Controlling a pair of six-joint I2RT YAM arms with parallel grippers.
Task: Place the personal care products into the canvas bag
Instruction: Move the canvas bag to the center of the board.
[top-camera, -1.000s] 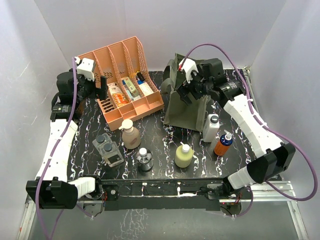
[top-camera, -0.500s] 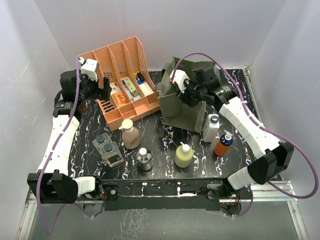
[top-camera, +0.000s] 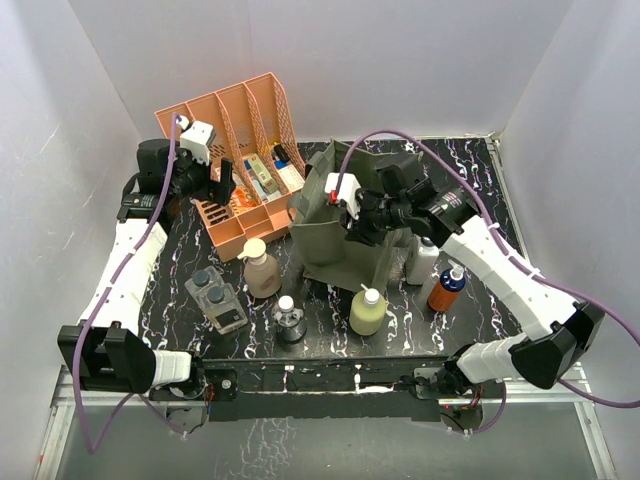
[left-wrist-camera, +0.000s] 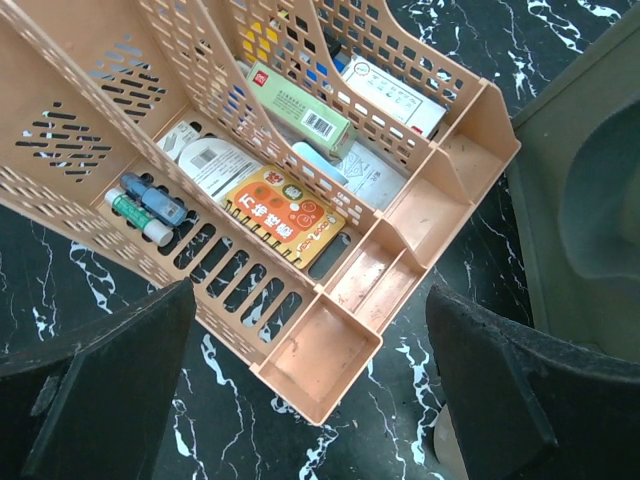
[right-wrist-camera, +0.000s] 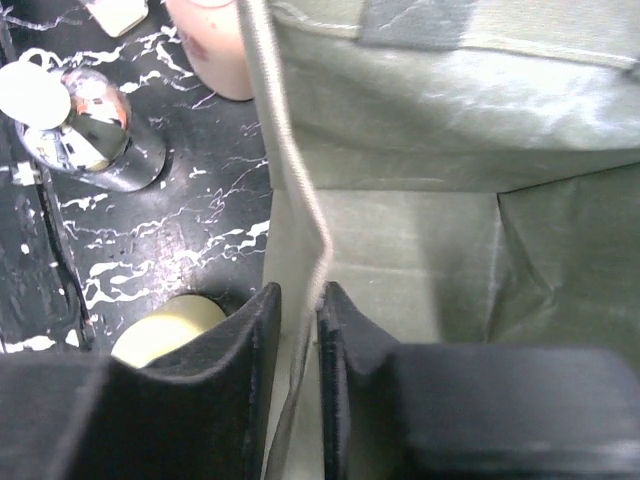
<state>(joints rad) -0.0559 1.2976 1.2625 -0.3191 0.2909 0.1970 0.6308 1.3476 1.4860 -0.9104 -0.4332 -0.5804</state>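
Note:
The olive canvas bag (top-camera: 325, 240) stands mid-table, its mouth facing up. My right gripper (top-camera: 360, 222) is shut on the bag's near wall (right-wrist-camera: 300, 200), which is pinched between both fingers (right-wrist-camera: 250, 340). On the table in front stand the tan pump bottle (top-camera: 262, 272), the clear twin pack (top-camera: 216, 298), the small clear round bottle (top-camera: 289, 318) and the yellow white-capped bottle (top-camera: 367, 311). The white bottle (top-camera: 424, 262) and the orange-and-blue pump (top-camera: 446, 288) stand right of the bag, partly behind the arm. My left gripper (top-camera: 222, 185) hangs open and empty over the rack's front (left-wrist-camera: 310, 350).
The salmon slotted rack (top-camera: 235, 120) sits at the back left, with flat colourful boxes and tubes (left-wrist-camera: 285, 205) in its slots. White walls close in the table on three sides. The bag's left side (left-wrist-camera: 590, 180) stands close to the rack's right corner.
My right gripper has shut on the bag's wall and dragged the bag left and nearer. The left gripper has moved right, over the rack's front, staying open.

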